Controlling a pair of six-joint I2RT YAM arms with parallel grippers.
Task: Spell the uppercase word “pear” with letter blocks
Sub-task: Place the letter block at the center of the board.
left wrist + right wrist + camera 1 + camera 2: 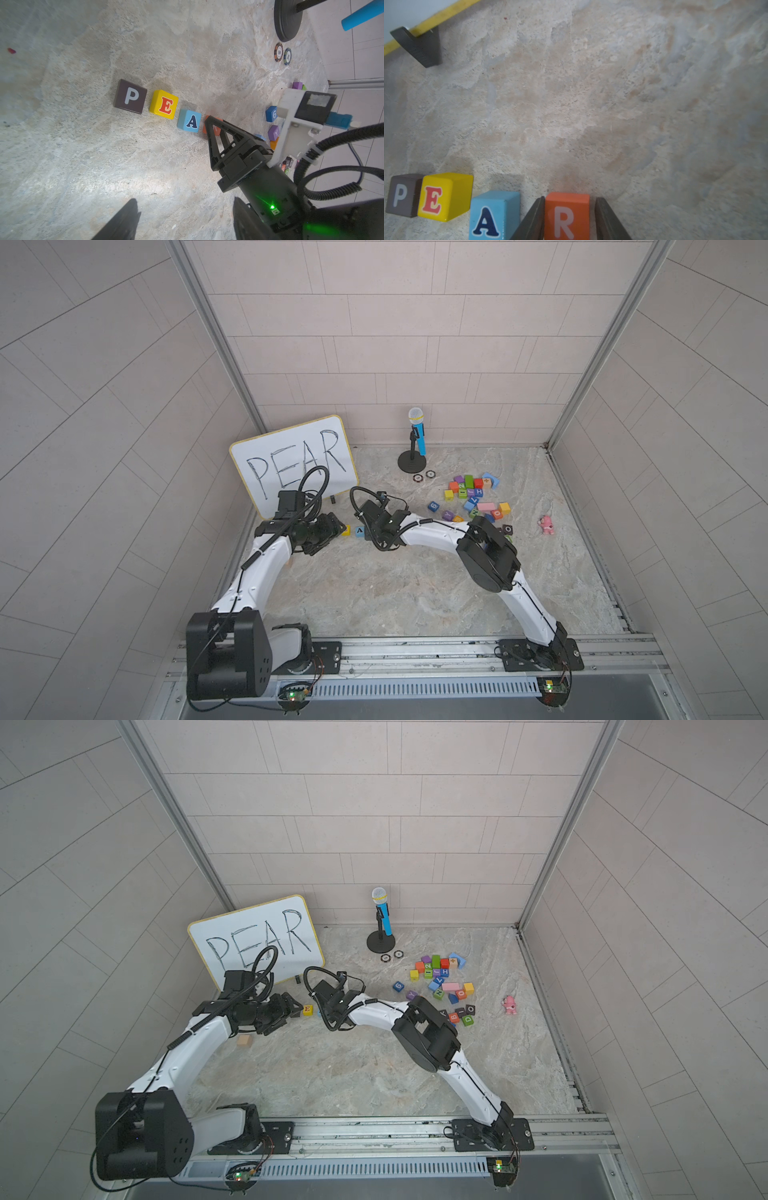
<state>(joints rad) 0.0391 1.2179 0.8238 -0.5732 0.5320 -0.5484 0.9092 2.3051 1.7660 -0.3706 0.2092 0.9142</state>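
Four letter blocks lie in a row on the stone table: dark purple P [130,96], yellow E [164,104], blue A [190,121] and orange-red R [566,214]. My right gripper [570,198] straddles the R. One finger lies against the block and a thin gap shows beside the other, so the jaws are open. My left gripper [185,199] hangs open and empty near the P end of the row. In the top views only the E [345,529] and A [360,531] show between the two wrists; P and R are hidden.
A whiteboard [291,460] reading PEAR leans at the back left. At the back stand a toy microphone [415,435] and two chips [424,476]. Loose blocks [473,497] lie at the right, with a pink toy [547,524] beyond. A tan block [244,1040] sits by the left arm.
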